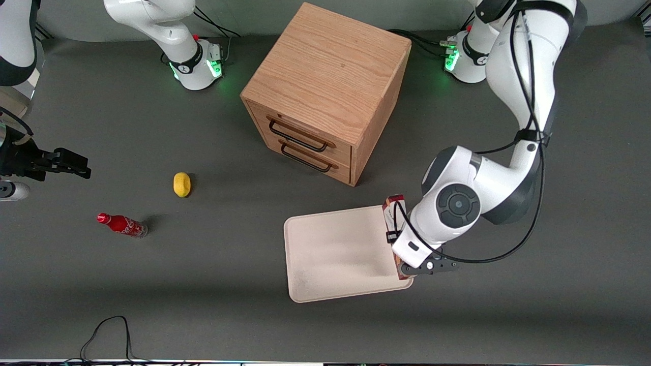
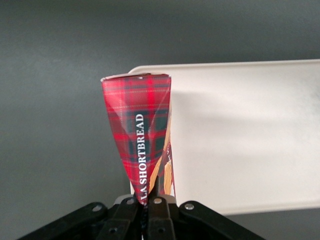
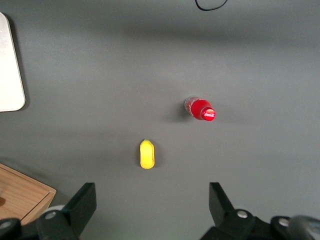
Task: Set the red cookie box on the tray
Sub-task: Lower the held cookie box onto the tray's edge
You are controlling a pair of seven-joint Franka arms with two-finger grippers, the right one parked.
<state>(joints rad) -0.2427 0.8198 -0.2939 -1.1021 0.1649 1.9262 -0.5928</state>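
My left gripper [image 2: 150,194] is shut on the red cookie box [image 2: 137,125], a narrow tartan carton with tan cookie pictures, pinching it at one end. The box runs along the edge of the pale cream tray [image 2: 240,140] that lies toward the working arm's end of the table, partly over the rim. In the front view the wrist covers most of the box [image 1: 394,207], and only its two ends stick out. There the gripper [image 1: 400,243] sits over that same edge of the tray [image 1: 330,254]. Whether the box touches the tray I cannot tell.
A wooden two-drawer cabinet [image 1: 325,86] stands farther from the front camera than the tray. Toward the parked arm's end lie a yellow lemon [image 1: 181,184] and a small red soda bottle [image 1: 122,224]. A black cable [image 1: 109,330] loops near the table's front edge.
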